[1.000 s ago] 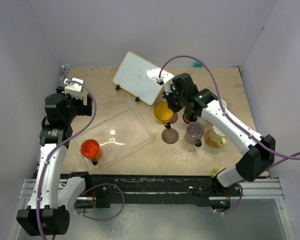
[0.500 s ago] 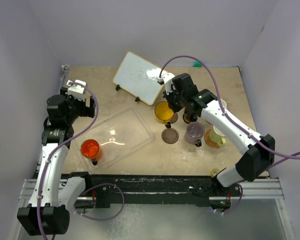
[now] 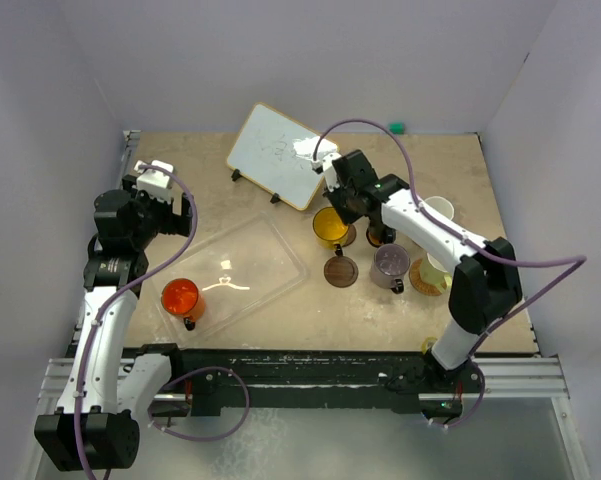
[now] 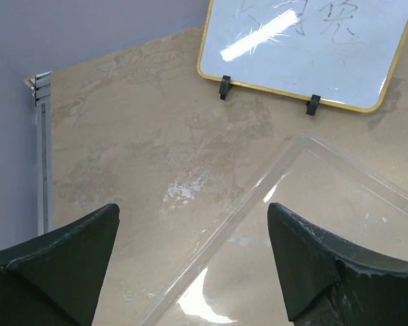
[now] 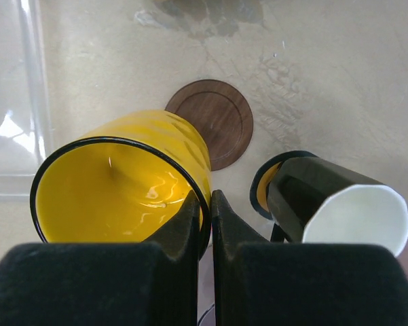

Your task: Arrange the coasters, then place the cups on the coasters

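My right gripper point(image 5: 205, 204) is shut on the rim of the yellow cup point(image 5: 122, 183), one finger inside and one outside. In the top view this gripper point(image 3: 342, 208) and the yellow cup point(image 3: 328, 228) are at mid-table. A bare dark brown coaster point(image 5: 217, 122) lies just past the cup. The black cup with a white interior point(image 5: 332, 204) stands to its right on a coaster with an orange centre point(image 5: 261, 193). The orange-red cup point(image 3: 180, 297) sits in the clear tray point(image 3: 270, 250). My left gripper point(image 4: 193, 224) hangs open and empty over the tray's far edge.
A mauve-grey cup point(image 3: 390, 265), a pale yellow-green cup point(image 3: 435, 270) on a tan coaster and a white-pink cup point(image 3: 438, 210) crowd the right side. A propped whiteboard point(image 3: 280, 155) stands at the back. Walls close in the table on three sides.
The right arm's elbow has swung in from the far right toward the table's middle, with the gripper still on the yellow cup. The left gripper shifted slightly right.
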